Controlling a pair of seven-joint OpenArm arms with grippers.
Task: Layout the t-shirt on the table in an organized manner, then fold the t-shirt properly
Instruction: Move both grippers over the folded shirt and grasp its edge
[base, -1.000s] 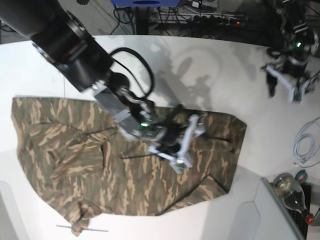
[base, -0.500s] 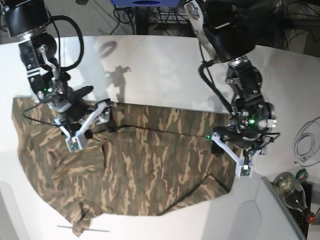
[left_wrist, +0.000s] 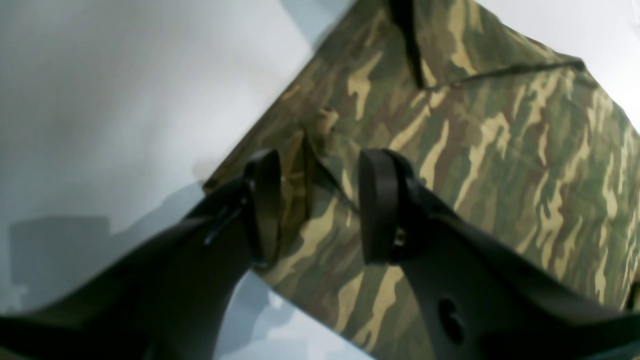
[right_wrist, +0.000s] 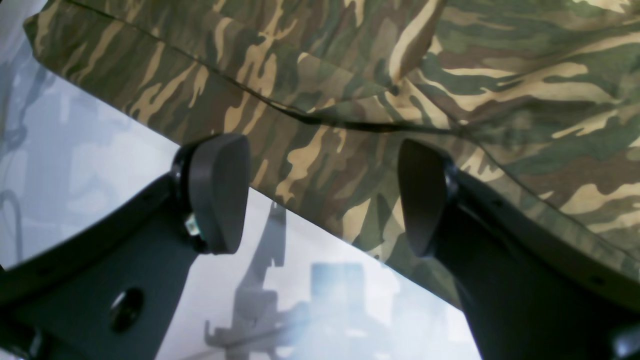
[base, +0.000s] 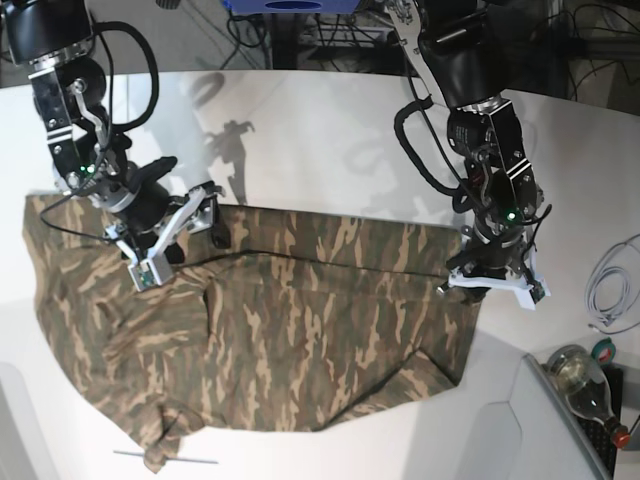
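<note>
Soft, limp t-shirt (base: 280, 330) on the counter (base: 330, 130): left gripper (left_wrist: 317, 200) straddles a hem fold, grip unclear; right gripper (right_wrist: 320, 195) hangs released.

Base overhead, far; both wrist views close, sharing t-shirt (base: 270, 320) edge on table (base: 330, 140)

- I take this for a robotics laboratory bench: my two black arms, the left arm (base: 470, 60) and the right arm (base: 60, 60), reach over a broad white table (base: 330, 130).
- Behind the table's far edge lie tangled black cables (base: 345, 35) and a power strip (base: 440, 40).
- A coiled white cable (base: 612, 285) rests at the table's side.
- A glass bottle (base: 585, 385) lies near the corner, beside the bench.
</note>
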